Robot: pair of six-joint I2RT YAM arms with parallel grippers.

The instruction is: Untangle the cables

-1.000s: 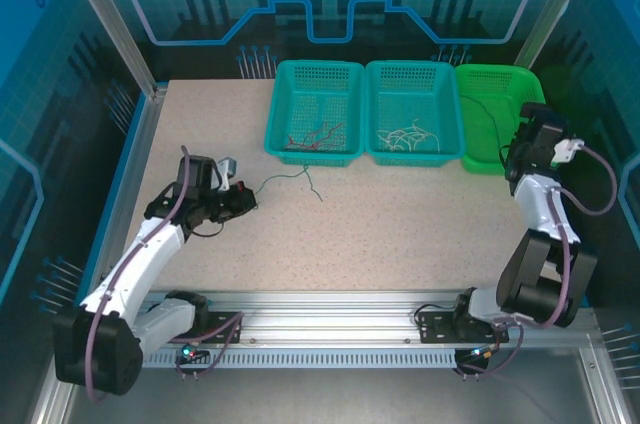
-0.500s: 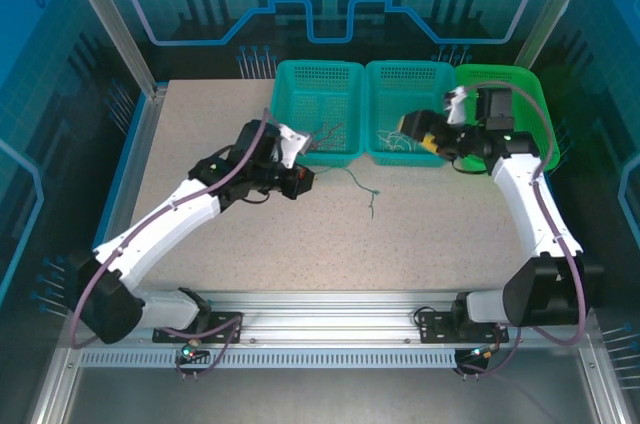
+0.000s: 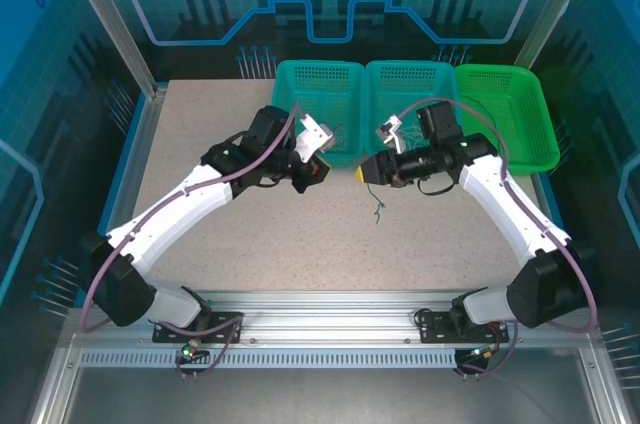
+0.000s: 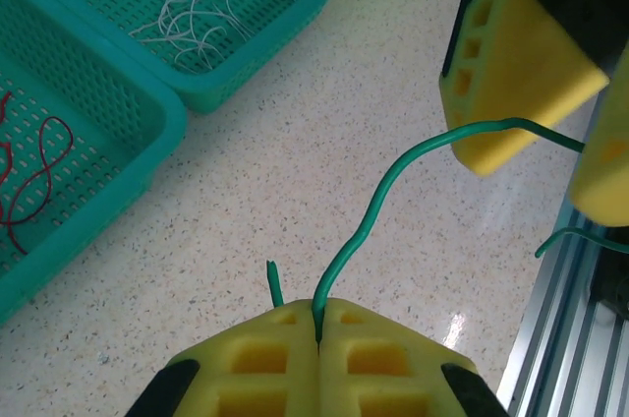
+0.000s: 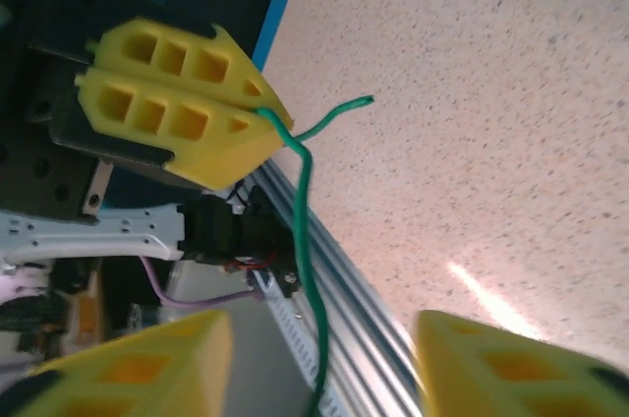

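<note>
- The left arm (image 3: 190, 206) stretches from the lower left of the top view up toward the centre, its wrist turned to the right.
- The left gripper (image 4: 316, 317) sits at the bottom edge of its wrist view, yellow pads pressed together on a thin green cable (image 4: 366, 220).
- The right arm (image 3: 510, 206) rises from the lower right and bends left toward the centre.
- The right gripper (image 5: 319, 363) faces the left one, close by, with its pads about half open.
</note>
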